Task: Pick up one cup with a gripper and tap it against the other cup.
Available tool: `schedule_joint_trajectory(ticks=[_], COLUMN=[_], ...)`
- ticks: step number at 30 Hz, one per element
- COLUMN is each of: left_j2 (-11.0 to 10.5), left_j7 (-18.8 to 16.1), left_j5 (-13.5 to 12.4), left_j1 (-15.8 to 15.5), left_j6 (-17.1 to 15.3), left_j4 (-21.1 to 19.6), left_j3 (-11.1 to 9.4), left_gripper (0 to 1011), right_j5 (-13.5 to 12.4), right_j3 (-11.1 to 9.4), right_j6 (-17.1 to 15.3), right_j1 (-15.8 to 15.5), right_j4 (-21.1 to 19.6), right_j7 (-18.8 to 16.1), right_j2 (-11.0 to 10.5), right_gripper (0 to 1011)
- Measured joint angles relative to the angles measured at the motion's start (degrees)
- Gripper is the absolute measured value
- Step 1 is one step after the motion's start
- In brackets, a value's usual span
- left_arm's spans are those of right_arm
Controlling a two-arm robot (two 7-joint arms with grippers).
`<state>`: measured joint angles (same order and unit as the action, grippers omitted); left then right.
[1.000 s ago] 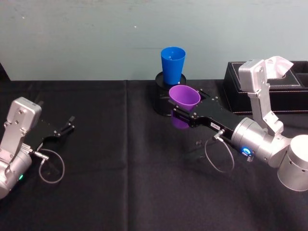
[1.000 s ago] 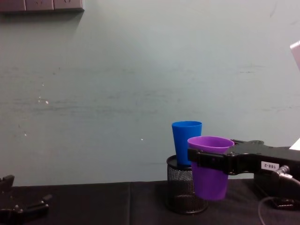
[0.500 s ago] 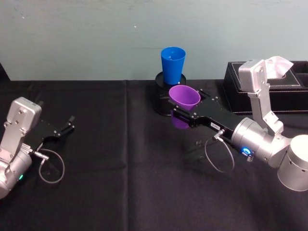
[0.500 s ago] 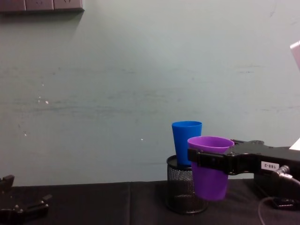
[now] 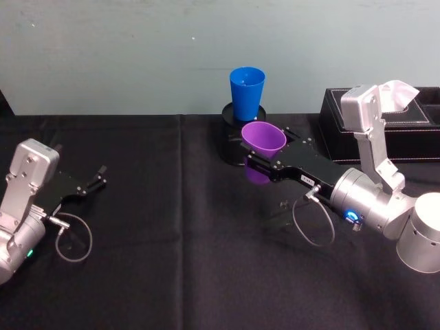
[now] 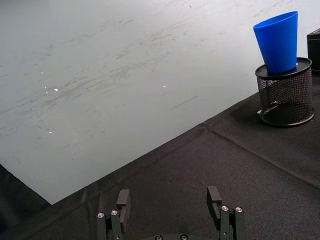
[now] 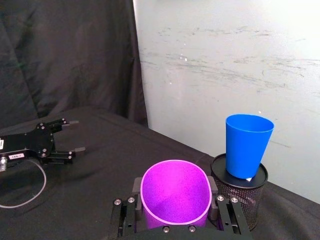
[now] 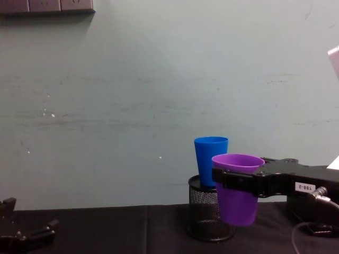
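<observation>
head view: right gripper (image 5: 267, 154) clasps purple cup (image 5: 262, 137).

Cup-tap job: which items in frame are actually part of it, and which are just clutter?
In the job:
- purple cup, clamped in the right gripper
- blue cup, standing on the mesh holder

Lying about:
- the mesh holder itself
- black tissue box, far right
- left gripper, open, idle at the left

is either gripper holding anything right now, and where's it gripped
The right gripper holds the purple cup, jaws clamped on opposite sides of its wall just under the rim. The left gripper is open and empty.
</observation>
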<state>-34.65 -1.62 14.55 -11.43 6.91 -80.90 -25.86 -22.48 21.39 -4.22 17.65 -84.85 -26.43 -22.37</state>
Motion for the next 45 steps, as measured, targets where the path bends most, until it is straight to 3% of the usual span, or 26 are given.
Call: schedule_joint_trajectory(ticks=[45], left_j2=[0.0], left_j7=[0.0], left_j5=[0.0], left_j1=[0.0], left_j6=[0.0], left_j4=[0.0], left_j3=[0.0], left_gripper=[1000], right_j5=[0.0], right_j3=[0.0], right_j6=[0.0], right_j1=[0.0], right_j4=[0.0], right_j7=[0.0], right_j2=[0.0], right_gripper=[723])
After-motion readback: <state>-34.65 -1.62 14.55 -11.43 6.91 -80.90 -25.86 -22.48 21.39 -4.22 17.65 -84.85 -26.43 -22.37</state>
